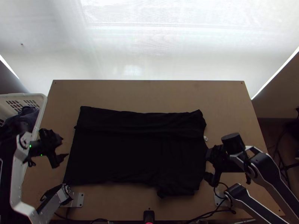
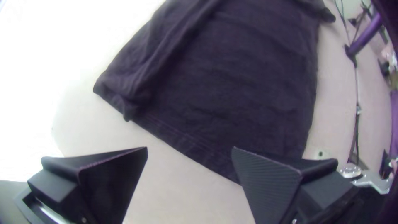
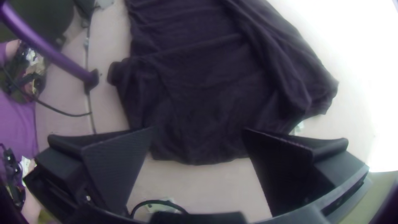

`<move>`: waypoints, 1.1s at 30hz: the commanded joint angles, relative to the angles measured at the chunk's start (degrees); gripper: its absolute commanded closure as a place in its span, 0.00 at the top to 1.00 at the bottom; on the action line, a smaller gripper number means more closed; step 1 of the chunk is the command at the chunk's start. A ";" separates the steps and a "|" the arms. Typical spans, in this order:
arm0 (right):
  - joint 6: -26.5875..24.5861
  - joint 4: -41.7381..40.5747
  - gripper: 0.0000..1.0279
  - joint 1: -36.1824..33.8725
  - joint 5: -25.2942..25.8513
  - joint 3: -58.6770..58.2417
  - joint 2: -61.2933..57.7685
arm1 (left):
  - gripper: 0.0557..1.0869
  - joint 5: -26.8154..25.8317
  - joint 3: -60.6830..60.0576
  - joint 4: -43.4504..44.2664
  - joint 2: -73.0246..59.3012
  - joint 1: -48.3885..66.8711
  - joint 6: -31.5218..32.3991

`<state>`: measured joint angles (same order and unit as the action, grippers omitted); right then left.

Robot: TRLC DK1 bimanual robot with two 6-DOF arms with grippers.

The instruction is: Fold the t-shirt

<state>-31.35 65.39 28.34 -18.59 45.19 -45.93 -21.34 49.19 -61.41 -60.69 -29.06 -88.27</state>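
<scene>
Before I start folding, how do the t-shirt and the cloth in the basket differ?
Pose: the t-shirt lies mostly spread, a raised band along its far side; the basket cloth is bunched.
Place: the t-shirt is on the table, the basket cloth inside the white basket.
Look: the t-shirt reads black, the basket cloth partly blue-grey.
Shared: both are dark fabric.

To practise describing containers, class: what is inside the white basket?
Dark cloth lies in the white basket. Whatever lies beneath it is covered, and the left arm hides part of the inside.
</scene>
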 commanded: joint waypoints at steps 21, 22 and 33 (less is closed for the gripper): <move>-13.56 3.08 0.96 21.76 -0.66 -6.43 -10.41 | 0.92 17.48 -4.89 -27.63 1.89 3.31 16.55; -13.65 2.55 0.96 21.76 -0.83 -6.52 -10.49 | 0.92 17.39 -5.24 -27.45 1.01 3.22 18.13; -13.03 0.27 0.96 21.06 -1.80 -5.46 -8.30 | 0.92 12.29 -2.17 0.24 -7.34 17.11 59.53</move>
<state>-44.62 66.70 49.65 -19.99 38.72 -55.55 -4.08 42.72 -70.00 -57.93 -13.47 -48.38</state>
